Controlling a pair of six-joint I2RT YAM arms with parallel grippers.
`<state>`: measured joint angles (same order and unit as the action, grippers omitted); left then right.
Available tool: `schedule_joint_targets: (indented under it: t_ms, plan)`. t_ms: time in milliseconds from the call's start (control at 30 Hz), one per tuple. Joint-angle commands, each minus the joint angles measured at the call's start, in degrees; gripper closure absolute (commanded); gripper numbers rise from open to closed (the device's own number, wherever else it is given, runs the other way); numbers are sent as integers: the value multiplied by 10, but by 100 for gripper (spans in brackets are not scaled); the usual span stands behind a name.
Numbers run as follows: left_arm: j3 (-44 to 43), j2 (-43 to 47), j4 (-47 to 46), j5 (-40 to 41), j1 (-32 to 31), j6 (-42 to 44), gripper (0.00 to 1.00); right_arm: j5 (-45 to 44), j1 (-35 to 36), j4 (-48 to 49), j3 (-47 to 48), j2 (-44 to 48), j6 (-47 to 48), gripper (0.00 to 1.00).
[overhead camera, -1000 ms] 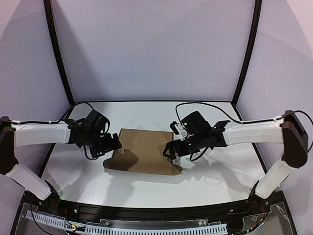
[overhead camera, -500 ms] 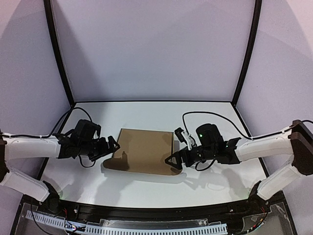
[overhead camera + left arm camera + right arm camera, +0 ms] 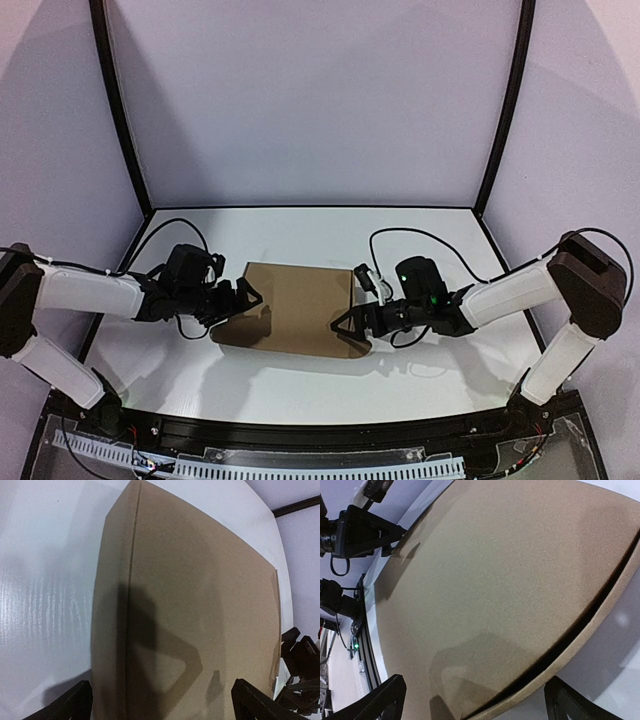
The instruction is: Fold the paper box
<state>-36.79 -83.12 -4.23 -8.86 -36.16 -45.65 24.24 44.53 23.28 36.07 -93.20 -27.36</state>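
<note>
The paper box stands on the white table, plain brown cardboard with raised side walls and its lid not fully closed. My left gripper hovers low at its left edge, jaws wide open; in the left wrist view the fingertips straddle the box and its crease. My right gripper sits at the box's front right corner, also open. In the right wrist view its gripper spans the box, where a dark gap shows between two cardboard layers. Neither gripper holds anything.
Black frame posts and pale walls enclose the white table. Cables trail behind each wrist. A black rail runs along the near edge. The left gripper shows across the box in the right wrist view.
Both arms have come down lower. The left gripper moved right onto the box's left edge; the right gripper stayed near the front right corner. The box lies about where it was.
</note>
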Motion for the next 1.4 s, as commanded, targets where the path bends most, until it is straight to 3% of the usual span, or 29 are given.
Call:
schedule_joint_targets:
  t_ms: [0, 267, 767, 1000, 1367]
  plan:
    - [12, -25, -60, -57, 2, -4, 1, 35, -1, 54, -2, -27, -33, 2]
    - [23, -20, -76, -87, 2, -12, 1, 59, -1, 68, 13, -52, -67, 2]
    - [8, 74, -38, -88, -44, -38, 1, 85, 23, -34, 71, 71, -113, 2]
    - [-16, 131, 55, -62, -52, -94, 1, 57, 23, -311, 172, 103, -116, 2]
    - [-91, 189, 253, -66, -58, -173, 1, 131, 20, -468, 281, 98, -154, 2]
